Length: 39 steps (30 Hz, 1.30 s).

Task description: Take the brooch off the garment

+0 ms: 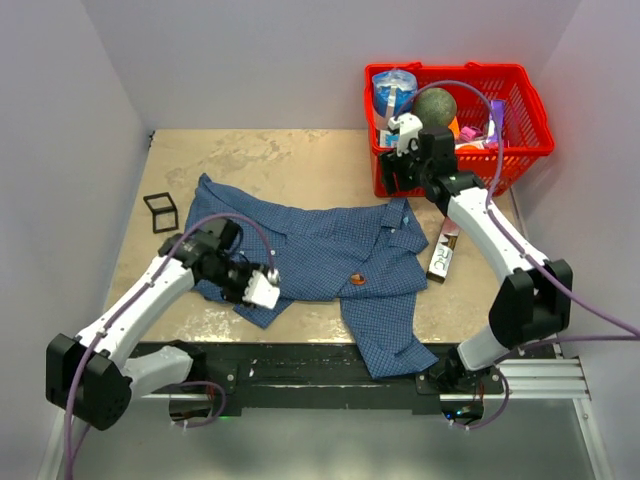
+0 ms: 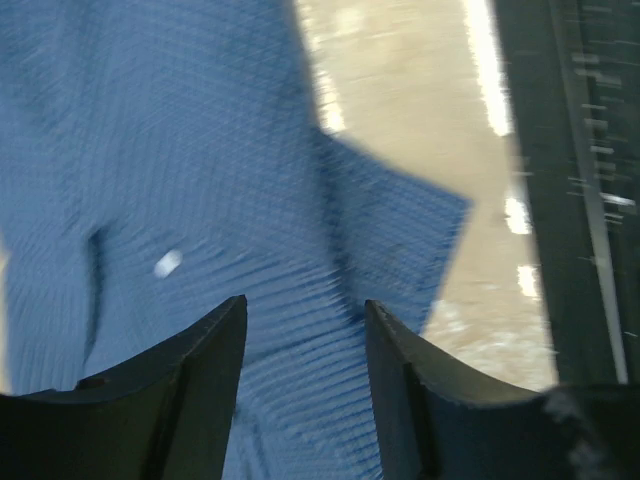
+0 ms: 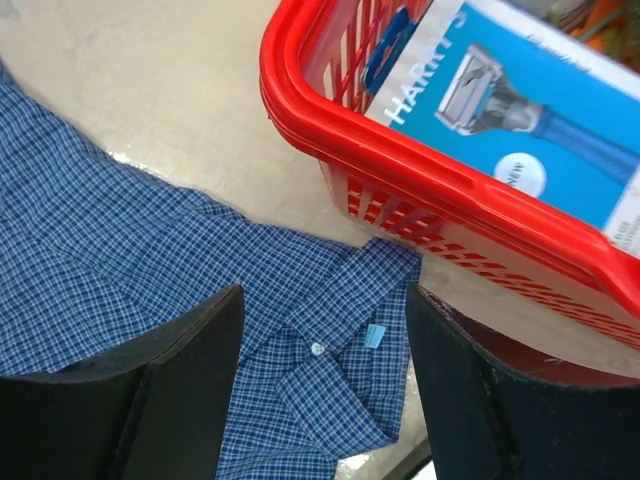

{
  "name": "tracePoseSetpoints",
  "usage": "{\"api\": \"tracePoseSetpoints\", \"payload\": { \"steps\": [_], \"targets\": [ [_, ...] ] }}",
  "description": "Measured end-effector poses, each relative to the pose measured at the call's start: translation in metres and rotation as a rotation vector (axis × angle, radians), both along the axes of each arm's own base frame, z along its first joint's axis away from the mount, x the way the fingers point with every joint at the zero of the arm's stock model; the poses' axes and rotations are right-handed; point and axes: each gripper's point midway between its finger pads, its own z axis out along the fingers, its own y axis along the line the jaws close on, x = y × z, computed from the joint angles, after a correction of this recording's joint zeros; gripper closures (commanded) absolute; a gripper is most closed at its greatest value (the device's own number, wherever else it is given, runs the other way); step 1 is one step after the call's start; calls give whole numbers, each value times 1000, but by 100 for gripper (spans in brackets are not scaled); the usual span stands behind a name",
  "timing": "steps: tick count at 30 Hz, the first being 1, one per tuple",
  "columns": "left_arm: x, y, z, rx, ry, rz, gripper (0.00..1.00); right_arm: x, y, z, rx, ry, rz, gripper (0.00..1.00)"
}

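The blue checked shirt [image 1: 310,250] lies spread across the table, one sleeve hanging over the near edge. The small orange-brown brooch [image 1: 357,279] is pinned on its front, right of centre; neither wrist view shows it. My left gripper [image 1: 258,288] hovers over the shirt's left part, left of the brooch. In the blurred left wrist view it [image 2: 305,305] is open and empty over the cloth [image 2: 200,150], near a white button [image 2: 167,263]. My right gripper [image 1: 398,183] is open and empty above the collar [image 3: 330,340], by the red basket [image 3: 400,160].
The red basket [image 1: 520,150] at the back right holds a green ball [image 1: 434,105], a razor box [image 3: 520,110] and other items. A dark flat package [image 1: 443,250] lies right of the shirt. A black square frame [image 1: 160,212] lies at the left. Walls enclose the table.
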Motion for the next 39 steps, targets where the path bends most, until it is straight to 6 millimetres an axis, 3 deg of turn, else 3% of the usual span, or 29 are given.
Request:
{"api": "tracePoseSetpoints", "payload": {
  "steps": [2, 4, 9, 16, 21, 24, 25, 28, 34, 37, 39],
  "targets": [
    [-29, -8, -16, 27, 37, -142, 51, 4, 3, -15, -5, 36, 13, 31],
    [-46, -13, -24, 35, 45, -230, 51, 4, 4, -24, -11, 61, 19, 31],
    [-71, -19, -46, 66, 79, -354, 42, 5, 5, -20, -9, 51, 22, 30],
    [-80, -8, -92, 157, 93, -364, 48, 5, 6, -17, 3, 52, 14, 30],
    [-71, -2, -112, 185, 16, -312, 55, 9, 7, -7, 21, 33, 7, 30],
    [-54, -8, -109, 151, -112, -267, 72, 12, 9, 1, 34, 18, 3, 30],
    [-51, -8, -109, 145, -142, -254, 83, 12, 9, 3, 37, 14, 3, 30],
    [-48, -3, -112, 148, -182, -223, 100, 13, 11, 6, 49, 10, 2, 31],
    [-45, 0, -106, 146, -178, -148, 100, 20, 13, -1, 53, 27, -1, 31],
    [-30, -11, -68, 88, -176, -66, 100, 23, 14, -1, 51, 27, -1, 30],
    [3, -26, -15, -10, -252, 30, 100, 23, 14, 1, 51, 22, -1, 30]
  ]
}}
